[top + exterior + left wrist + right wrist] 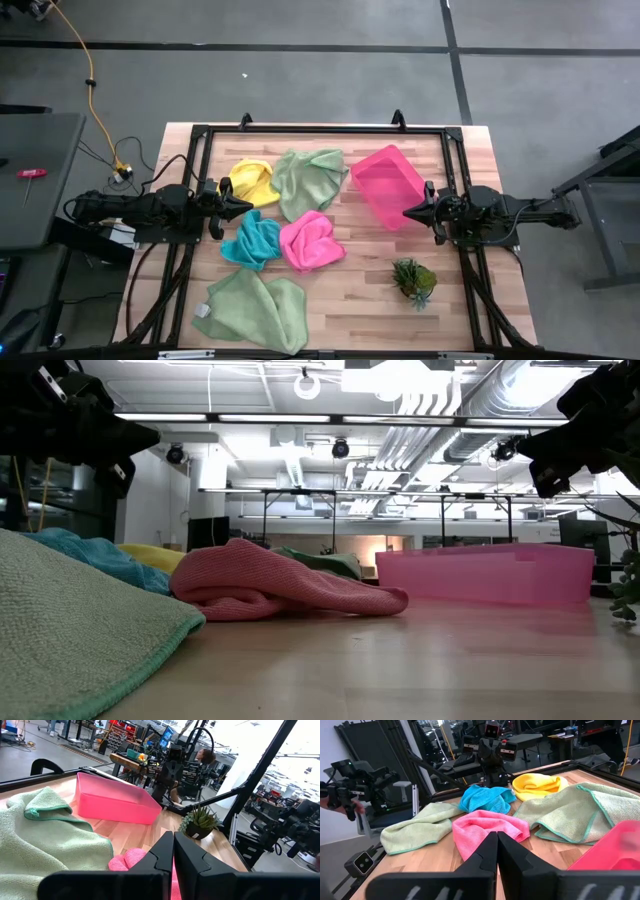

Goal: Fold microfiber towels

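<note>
Several crumpled microfiber towels lie on the wooden table: a yellow one (252, 181), a pale green one (308, 180) at the far middle, a teal one (252, 240), a hot pink one (310, 241) at the centre, and a second pale green one (250, 308) near the front edge. My left gripper (248, 205) hovers shut at the table's left side, above the yellow and teal towels. My right gripper (406, 212) hovers shut at the right side, beside the pink tray. Neither touches anything.
A rigid pink tray (388, 184) sits at the far right. A small spiky green plant (414, 279) stands near the front right. A black frame (320, 130) borders the table. Bare wood shows at the front middle and right.
</note>
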Available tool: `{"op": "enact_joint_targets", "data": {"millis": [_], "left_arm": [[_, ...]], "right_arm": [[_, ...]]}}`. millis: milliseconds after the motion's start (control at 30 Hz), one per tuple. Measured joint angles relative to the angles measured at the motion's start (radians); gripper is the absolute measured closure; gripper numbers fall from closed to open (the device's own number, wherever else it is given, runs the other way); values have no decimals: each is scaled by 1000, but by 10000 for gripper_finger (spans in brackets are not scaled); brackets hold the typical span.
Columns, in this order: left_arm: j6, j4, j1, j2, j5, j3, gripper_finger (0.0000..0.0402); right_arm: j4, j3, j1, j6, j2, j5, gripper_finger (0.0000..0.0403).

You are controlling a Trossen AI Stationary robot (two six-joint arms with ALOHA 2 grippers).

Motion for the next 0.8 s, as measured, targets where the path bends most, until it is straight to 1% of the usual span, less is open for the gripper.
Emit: {"op": "enact_joint_targets", "data": {"millis": [700,800], "left_arm": [[0,0,0,0,0,0,398],[0,13,0,0,-21,0,398]], "right_arm": [[0,0,0,0,0,0,402],[0,0,0,0,0,0,402]]}}
